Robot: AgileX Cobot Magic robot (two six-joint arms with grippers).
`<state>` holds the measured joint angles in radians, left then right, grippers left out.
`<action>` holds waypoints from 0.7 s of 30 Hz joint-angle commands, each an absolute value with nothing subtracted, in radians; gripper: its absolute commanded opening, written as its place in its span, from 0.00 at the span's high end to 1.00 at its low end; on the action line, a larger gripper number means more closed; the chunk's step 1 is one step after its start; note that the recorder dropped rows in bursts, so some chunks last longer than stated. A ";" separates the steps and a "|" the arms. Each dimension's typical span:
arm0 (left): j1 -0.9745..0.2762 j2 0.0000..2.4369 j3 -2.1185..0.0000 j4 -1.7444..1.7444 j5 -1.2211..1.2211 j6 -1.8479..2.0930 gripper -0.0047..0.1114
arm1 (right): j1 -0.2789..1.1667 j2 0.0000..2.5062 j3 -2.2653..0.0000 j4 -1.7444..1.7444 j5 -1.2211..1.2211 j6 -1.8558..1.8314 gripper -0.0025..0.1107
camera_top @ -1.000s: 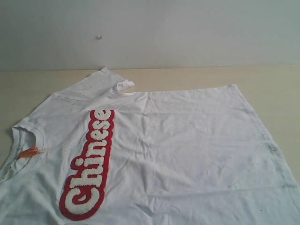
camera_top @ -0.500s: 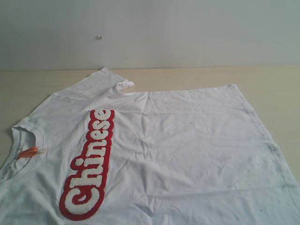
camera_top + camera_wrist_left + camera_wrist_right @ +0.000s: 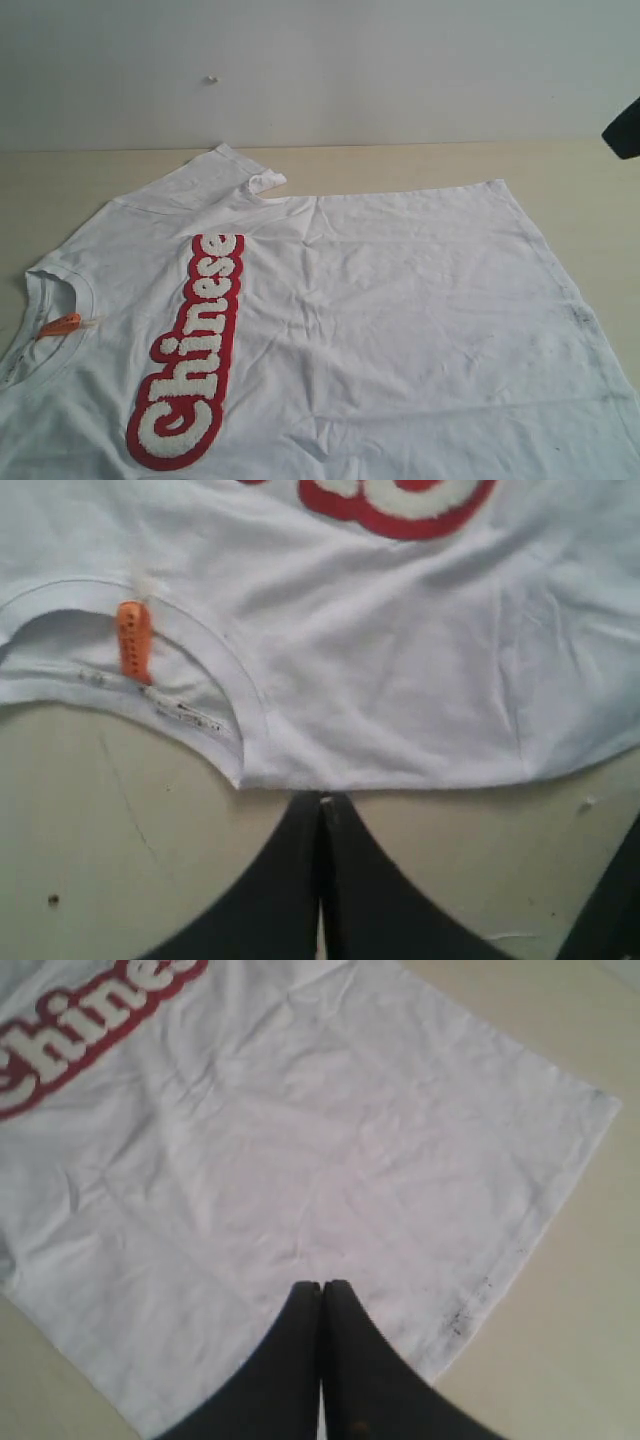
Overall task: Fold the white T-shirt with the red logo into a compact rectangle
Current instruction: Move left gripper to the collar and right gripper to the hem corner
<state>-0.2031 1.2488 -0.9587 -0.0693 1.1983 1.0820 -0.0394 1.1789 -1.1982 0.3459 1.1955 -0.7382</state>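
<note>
The white T-shirt (image 3: 400,300) lies spread flat on the table, collar (image 3: 45,285) at the left with its orange tag (image 3: 60,324). The red logo (image 3: 195,350) runs as a band across the chest. My left gripper (image 3: 322,800) is shut, its tips well above the shirt's shoulder edge beside the collar (image 3: 215,655) and the tag (image 3: 133,640). My right gripper (image 3: 322,1285) is shut with nothing in it, hovering over the shirt's lower body near the hem (image 3: 500,1260). A dark part of the right arm (image 3: 624,128) shows at the exterior view's right edge.
The light wooden table (image 3: 580,170) runs back to a pale wall (image 3: 320,70). One sleeve (image 3: 225,170) lies spread at the far side. Dark smudges (image 3: 462,1315) mark the hem. Bare table (image 3: 120,860) surrounds the shirt.
A dark part of the right arm has come into the exterior view at the right edge. The shirt has not moved.
</note>
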 commanded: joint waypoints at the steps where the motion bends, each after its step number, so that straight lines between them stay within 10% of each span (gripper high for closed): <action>1: -0.209 1.252 -0.889 -0.060 1.059 1.205 0.96 | 0.020 1.216 -1.203 0.232 1.221 -0.796 0.98; 7: -0.209 1.252 -0.874 -0.043 0.981 1.206 0.75 | 0.047 1.247 -1.196 0.148 1.221 -0.792 0.98; 12: -0.209 1.252 -0.874 0.000 0.934 1.182 0.06 | 0.047 1.247 -1.172 0.131 1.221 -0.792 0.98; 21: -0.209 1.252 -0.874 0.000 0.890 1.172 0.07 | 0.047 1.247 -1.141 0.113 1.221 -0.792 0.98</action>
<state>-0.2031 1.2504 -0.8759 0.0000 0.9336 1.1802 0.0437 1.2470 -1.1442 0.1150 1.2239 -0.7887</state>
